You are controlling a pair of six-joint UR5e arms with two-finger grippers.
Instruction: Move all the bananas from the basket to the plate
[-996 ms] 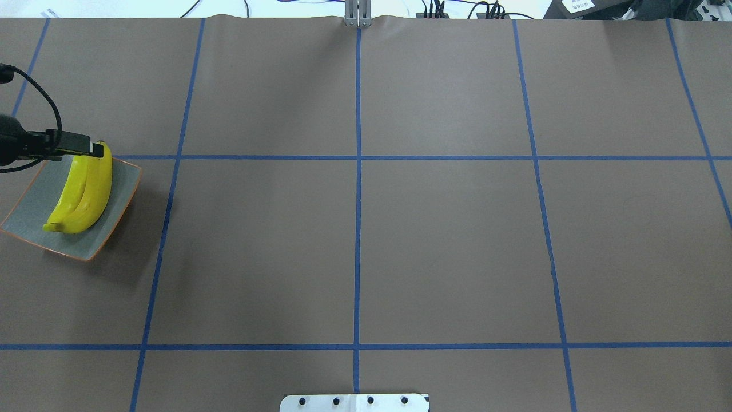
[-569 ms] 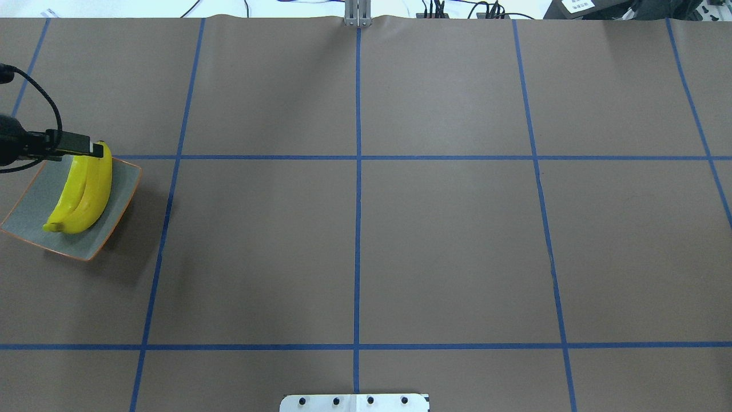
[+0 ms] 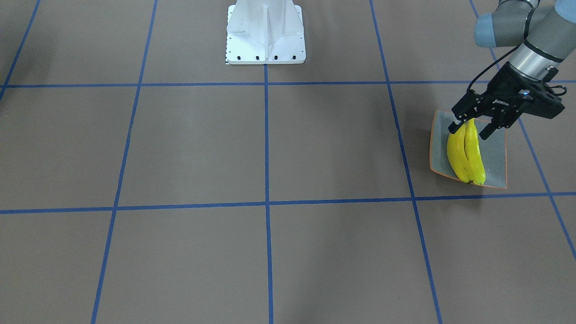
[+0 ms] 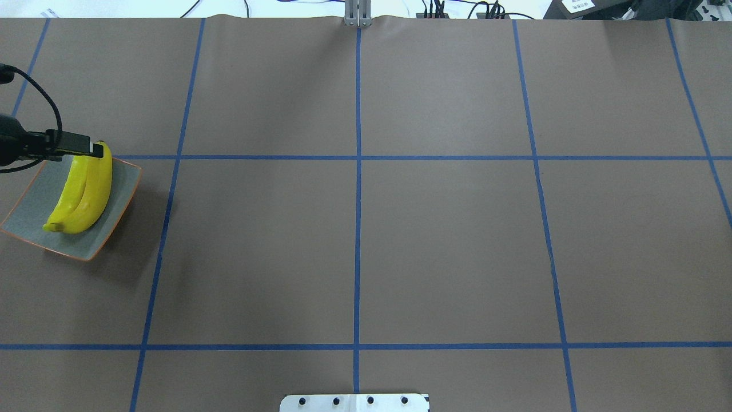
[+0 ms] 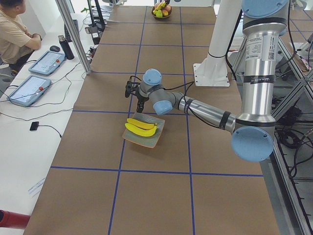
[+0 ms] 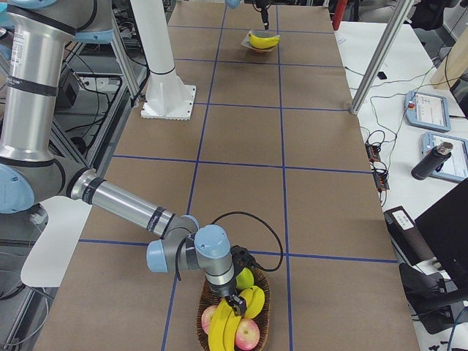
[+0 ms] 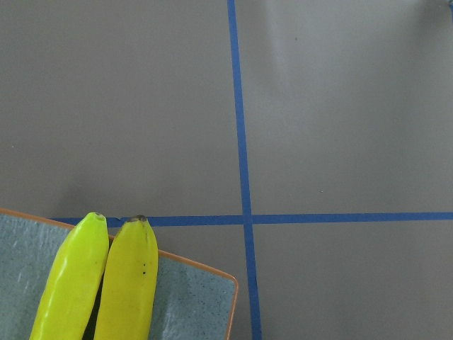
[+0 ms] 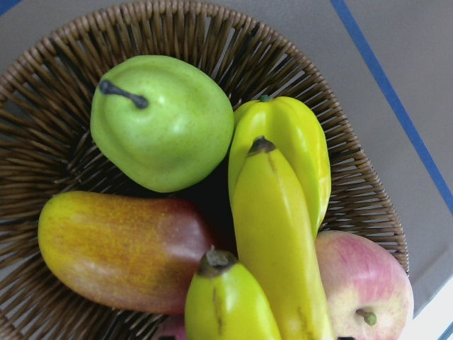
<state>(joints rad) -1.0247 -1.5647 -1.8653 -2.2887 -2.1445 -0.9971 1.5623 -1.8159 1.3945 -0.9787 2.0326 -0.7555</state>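
Note:
Two yellow bananas (image 3: 465,155) lie side by side on the grey-green plate (image 3: 497,155) with the orange rim, at the table's left end. They also show in the overhead view (image 4: 80,194) on the plate (image 4: 31,203), and in the left wrist view (image 7: 124,283). My left gripper (image 3: 472,128) is open and empty, its fingers well above the bananas' near ends. More bananas (image 8: 279,241) lie in the wicker basket (image 8: 64,64). My right gripper (image 6: 234,301) hangs over the basket (image 6: 201,322). It is mostly open; I cannot tell whether it is closing.
The basket also holds a green pear (image 8: 163,120), a red-yellow mango (image 8: 120,248) and an apple (image 8: 364,283). The white robot base (image 3: 265,31) stands at the table's near middle. An operator (image 5: 14,29) sits beyond the far edge, with tablets beside.
The left arm's wrist has not moved. The bananas and the plate have not moved.

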